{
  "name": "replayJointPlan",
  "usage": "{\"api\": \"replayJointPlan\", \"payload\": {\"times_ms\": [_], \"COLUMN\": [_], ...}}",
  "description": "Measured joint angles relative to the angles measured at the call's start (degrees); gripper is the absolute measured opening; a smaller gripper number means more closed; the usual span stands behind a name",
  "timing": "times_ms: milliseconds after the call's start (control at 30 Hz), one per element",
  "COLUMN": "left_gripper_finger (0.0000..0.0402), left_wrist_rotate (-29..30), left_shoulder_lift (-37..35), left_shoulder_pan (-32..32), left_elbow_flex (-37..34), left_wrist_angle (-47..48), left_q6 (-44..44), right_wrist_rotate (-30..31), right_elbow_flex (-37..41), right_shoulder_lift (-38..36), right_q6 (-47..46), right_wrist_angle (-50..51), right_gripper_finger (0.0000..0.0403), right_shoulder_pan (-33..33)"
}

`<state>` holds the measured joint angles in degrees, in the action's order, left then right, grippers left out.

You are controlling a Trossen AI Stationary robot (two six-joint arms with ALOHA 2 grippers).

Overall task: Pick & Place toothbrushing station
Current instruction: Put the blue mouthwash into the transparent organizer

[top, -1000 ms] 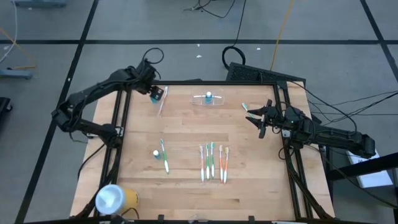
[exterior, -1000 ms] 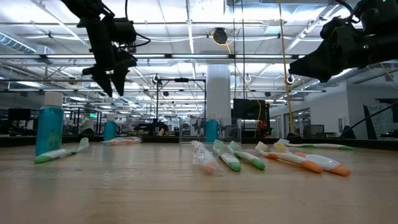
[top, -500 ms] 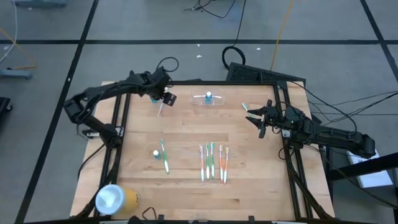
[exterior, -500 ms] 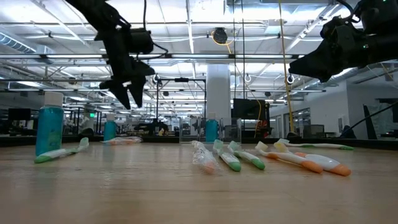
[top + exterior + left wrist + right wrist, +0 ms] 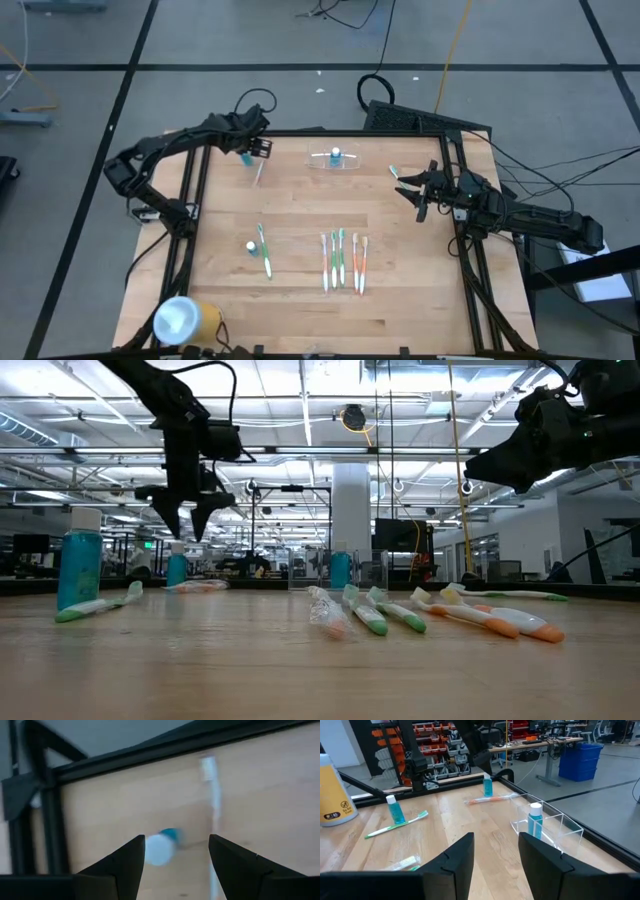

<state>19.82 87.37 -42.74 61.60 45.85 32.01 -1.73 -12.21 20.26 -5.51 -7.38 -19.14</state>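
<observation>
The left gripper (image 5: 256,150) hangs above the far left corner of the wooden table (image 5: 300,225); its jaws stand open and hold nothing. Directly under the gap between them stands a small blue bottle with a white cap (image 5: 159,848), and a toothbrush in a clear wrapper (image 5: 213,800) lies just beside the bottle.

The right gripper (image 5: 412,191) hovers near the right edge of the table, its jaws also open and empty. In front of these jaws, well apart, sits the toothbrushing station (image 5: 547,827), a see-through oblong plastic holder with a second blue bottle (image 5: 535,821) standing inside it.
</observation>
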Motion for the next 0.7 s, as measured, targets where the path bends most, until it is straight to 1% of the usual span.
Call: {"api": "replayJointPlan", "payload": {"times_ms": [500,700], "left_gripper_finger": [0.0227,0.0227], "left_wrist_rotate": [-0.3,-0.4], "left_shoulder_lift": [0.37,0.37], "left_shoulder_pan": [-0.66,-0.75], "left_elbow_flex": [0.0,-1.51], "left_wrist_angle": [2.44,1.98], "left_q6": [1.18,1.39], "right_wrist_rotate": [-0.03,-0.05], "right_elbow_flex": [0.0,0.0], "right_shoulder_lift": [0.01,0.01], "right_q6": [-1.09,-1.16], "right_wrist_angle": [0.35,0.35], "right_gripper_finger": [0.0146,0.0146], "right_shoulder_pan": [0.0,0.0]}}
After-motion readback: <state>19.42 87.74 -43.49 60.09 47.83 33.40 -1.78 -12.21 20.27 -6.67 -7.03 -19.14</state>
